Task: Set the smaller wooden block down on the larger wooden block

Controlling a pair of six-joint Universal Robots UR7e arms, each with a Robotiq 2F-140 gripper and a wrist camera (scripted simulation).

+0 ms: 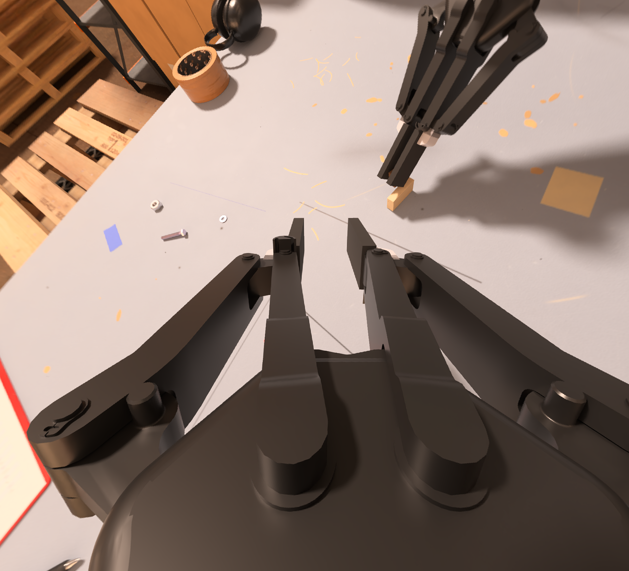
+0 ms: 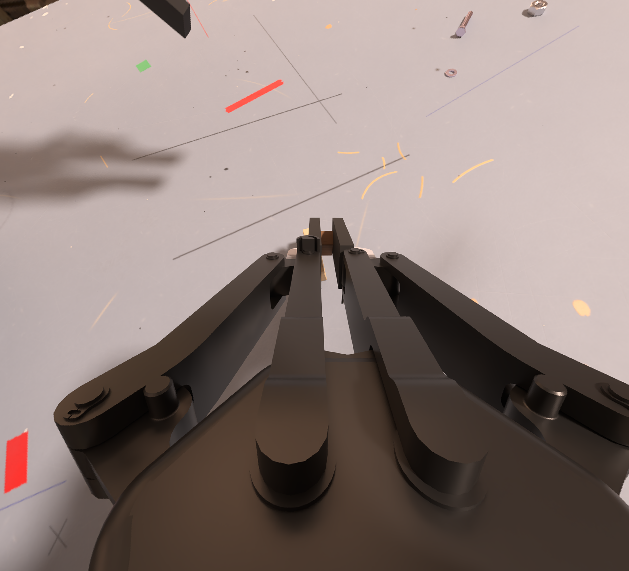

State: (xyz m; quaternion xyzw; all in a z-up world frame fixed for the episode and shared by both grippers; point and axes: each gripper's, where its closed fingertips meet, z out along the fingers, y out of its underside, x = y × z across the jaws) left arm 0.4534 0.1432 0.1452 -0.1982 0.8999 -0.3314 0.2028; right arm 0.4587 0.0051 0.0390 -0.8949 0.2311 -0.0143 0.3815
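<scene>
Our left hand [image 1: 325,231] hangs apart and empty over the bench [image 1: 238,146] — our right hand [image 2: 326,226] is clamped on the smaller wooden block [image 2: 327,238], which is at the top of the larger wooden block [image 1: 571,191].

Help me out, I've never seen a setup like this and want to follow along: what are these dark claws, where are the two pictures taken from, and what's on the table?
Each picture comes from a camera on a robot arm's wrist, looking along its two-finger claw. The left gripper is open and empty above the grey table. The right gripper, also seen farther off from the left camera, is closed on a small wooden block at the top of a larger one. Nearby lie a flat tan square, a bolt, a nut, a washer, a tape roll and black ear defenders.
</scene>
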